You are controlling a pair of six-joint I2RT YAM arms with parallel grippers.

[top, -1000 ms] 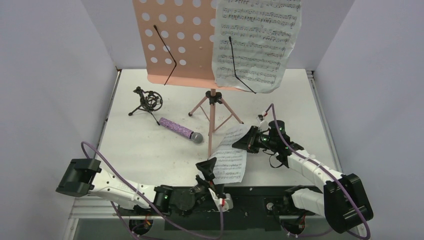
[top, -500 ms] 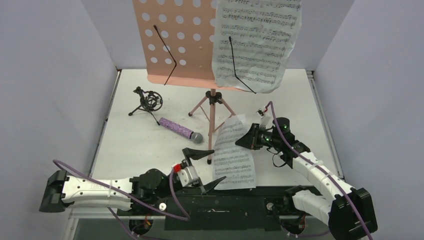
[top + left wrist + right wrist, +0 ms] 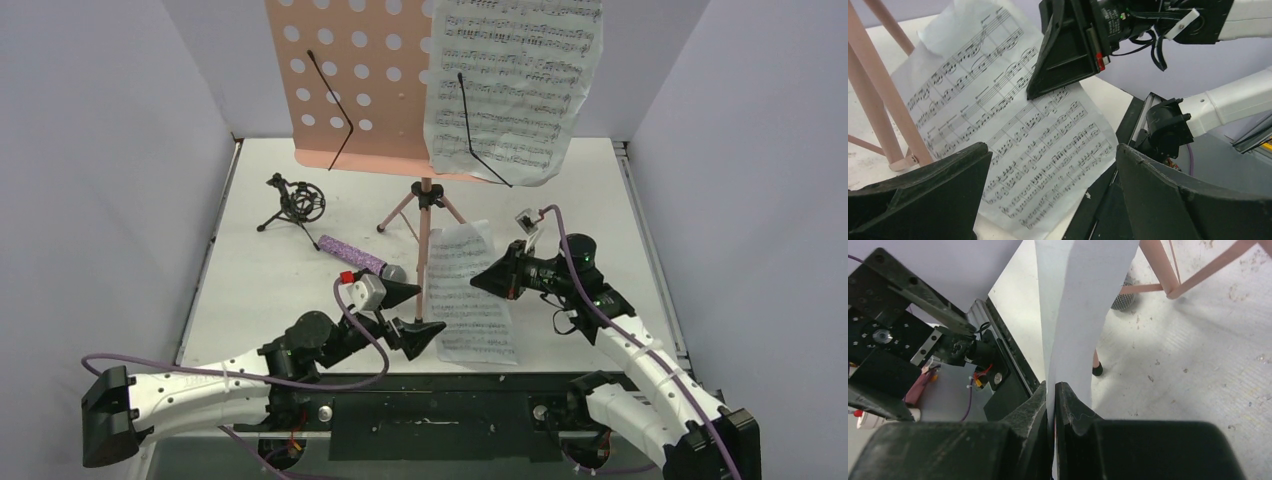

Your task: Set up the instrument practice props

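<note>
The left end effector (image 3: 418,309), its fingers now spread wide, has swung up beside the loose sheet-music page (image 3: 470,320); the right end effector (image 3: 477,282) still clamps it, raised higher.

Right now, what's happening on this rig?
The right pincer is shut on the edge of a loose sheet-music page, holding it up in front of the pink music stand. The left pincer is open beside that page, gripping nothing. A second page sits on the stand's desk. The purple microphone lies on the table; the black mic holder stands empty.
</note>
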